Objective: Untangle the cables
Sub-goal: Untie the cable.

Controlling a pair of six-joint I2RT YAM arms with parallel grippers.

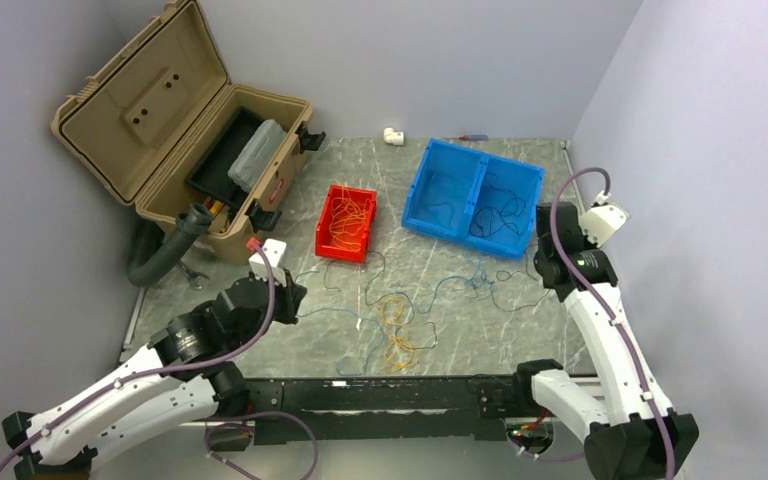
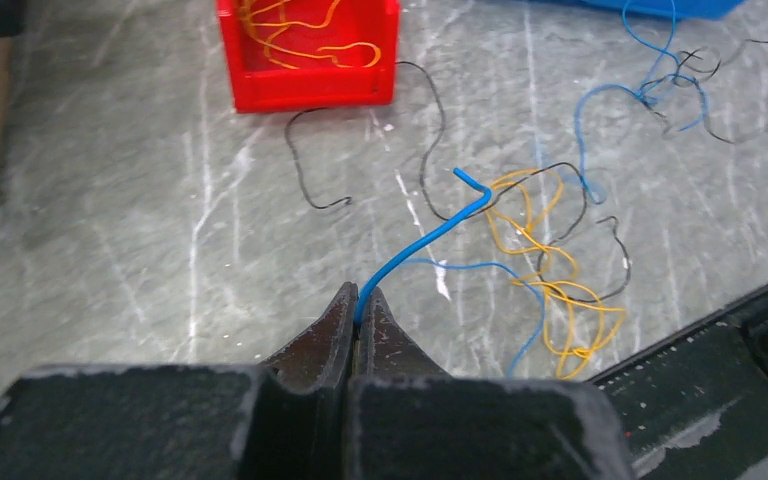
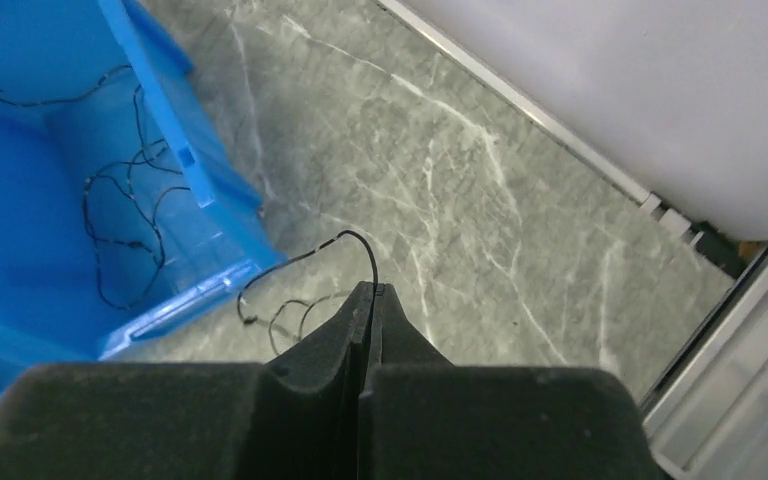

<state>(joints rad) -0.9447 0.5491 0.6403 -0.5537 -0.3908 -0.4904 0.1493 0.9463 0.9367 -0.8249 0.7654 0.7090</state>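
Observation:
Loose cables lie across the marble table: a yellow tangle (image 1: pixel 397 325), blue strands (image 1: pixel 460 283) and thin black ones (image 2: pixel 430 130). My left gripper (image 2: pixel 360 295) is shut on a blue cable (image 2: pixel 425 240) that rises from the jaws to a bent tip. It hovers left of the yellow tangle (image 2: pixel 550 270). At the right, my right gripper (image 3: pixel 371 288) is shut on a thin black cable (image 3: pixel 365 247) that loops down beside the blue bin (image 3: pixel 200 160). In the top view the left gripper (image 1: pixel 290 297) and the right gripper (image 1: pixel 543 232) stand far apart.
A red bin (image 1: pixel 322 240) holds yellow cables. The blue two-compartment bin (image 1: pixel 480 172) has black cables in its right half. An open tan toolbox (image 1: pixel 175 120) and a black hose (image 1: pixel 165 255) sit at the back left. A black rail (image 1: pixel 380 395) runs along the near edge.

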